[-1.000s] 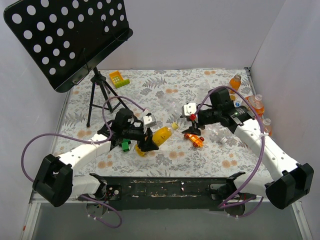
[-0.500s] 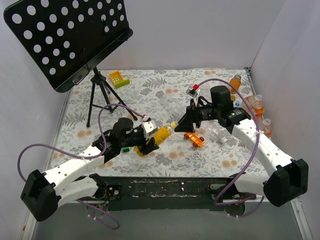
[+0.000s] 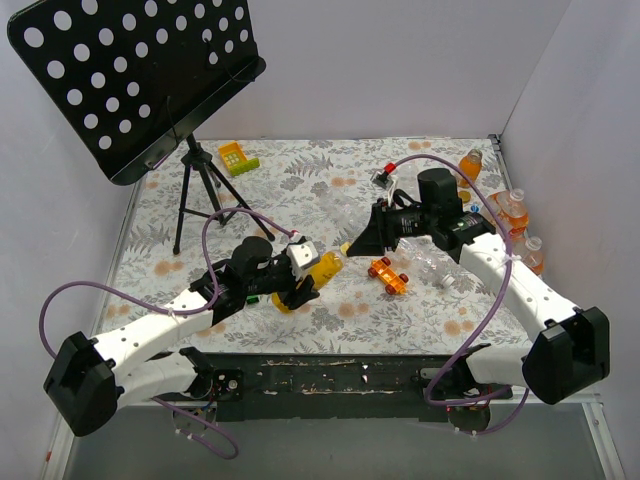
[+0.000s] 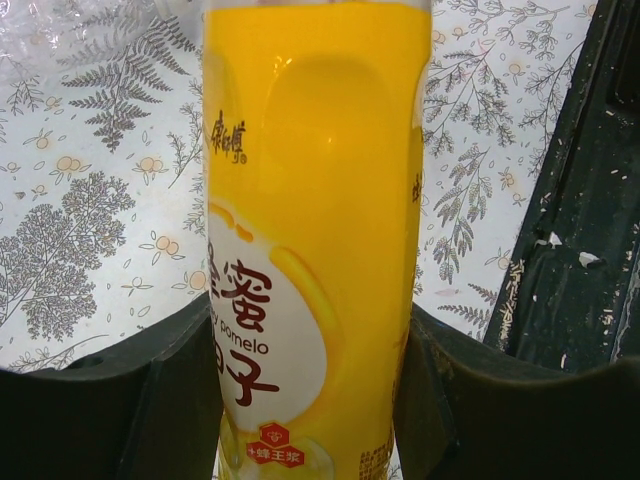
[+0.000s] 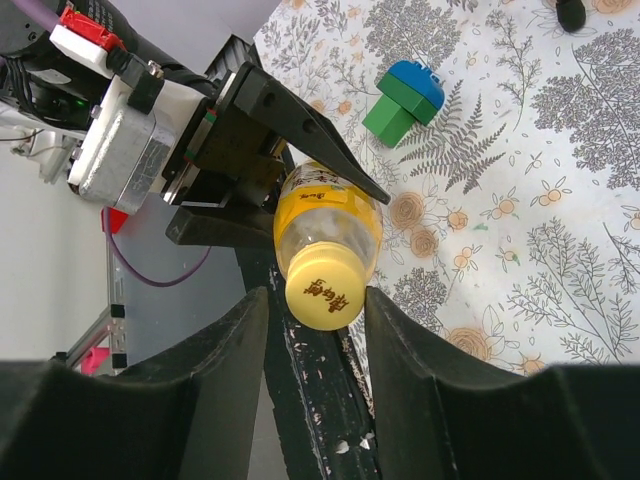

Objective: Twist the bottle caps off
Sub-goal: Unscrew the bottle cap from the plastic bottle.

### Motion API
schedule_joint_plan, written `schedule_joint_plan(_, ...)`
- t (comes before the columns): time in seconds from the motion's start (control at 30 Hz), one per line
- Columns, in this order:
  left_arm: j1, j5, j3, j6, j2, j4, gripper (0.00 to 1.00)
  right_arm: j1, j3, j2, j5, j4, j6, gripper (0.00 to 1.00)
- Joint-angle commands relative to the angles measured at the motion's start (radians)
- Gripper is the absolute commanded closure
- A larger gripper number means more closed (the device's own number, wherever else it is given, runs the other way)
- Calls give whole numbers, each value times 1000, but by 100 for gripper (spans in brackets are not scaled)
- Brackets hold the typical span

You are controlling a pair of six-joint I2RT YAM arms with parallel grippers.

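A yellow drink bottle (image 3: 322, 268) lies tilted over the mat, held at its lower body by my left gripper (image 3: 297, 287). In the left wrist view the bottle (image 4: 310, 200) fills the frame and both fingers (image 4: 170, 390) press its sides; that gripper (image 4: 305, 385) is shut on it. The bottle's yellow cap (image 5: 325, 290) points at my right wrist camera. My right gripper (image 5: 315, 305) is open and straddles the cap, with a small gap on the left side and almost none on the right. In the top view the right gripper (image 3: 352, 247) sits just right of the bottle's neck.
A small orange toy car (image 3: 388, 275) lies right of the bottle. A green-and-blue block (image 5: 405, 100) lies by the left gripper. Other orange bottles (image 3: 512, 208) stand along the right wall. A clear bottle (image 3: 438, 268) lies near the right arm. A music stand (image 3: 200, 190) stands at back left.
My right gripper has turned its jaws toward the bottle and moved left up to the cap. My left arm has shifted a little while still holding the bottle.
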Motion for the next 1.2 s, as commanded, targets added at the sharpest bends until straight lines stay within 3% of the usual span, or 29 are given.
schedule_joint_plan(0.0,-3,-5,39,-8,-11,81,100,8,12,12,-41,24,10,53)
schedule_joint_plan(0.37,-3,20,39,-5,-10,75,100,11,18,26,-12,9,-25,54)
schedule_joint_plan(0.47,-3,27,39,1,-7,66,100,11,20,29,-15,7,-47,66)
schedule_joint_plan(0.63,-3,58,49,23,-8,18,100,16,29,35,-44,-16,-161,98)
schedule_joint_plan(0.67,-3,69,56,29,-8,6,100,18,31,32,-42,-31,-194,99)
schedule_joint_plan(0.77,-2,132,77,47,0,-46,100,22,54,28,-111,-117,-419,99)
schedule_joint_plan(0.9,45,320,112,69,19,-115,100,27,129,34,-219,-393,-964,99)
schedule_joint_plan(1.07,148,596,160,104,79,-214,100,51,181,8,-118,-736,-1661,99)
schedule_joint_plan(1.17,159,643,177,115,118,-243,100,54,109,-51,-30,-614,-1663,99)
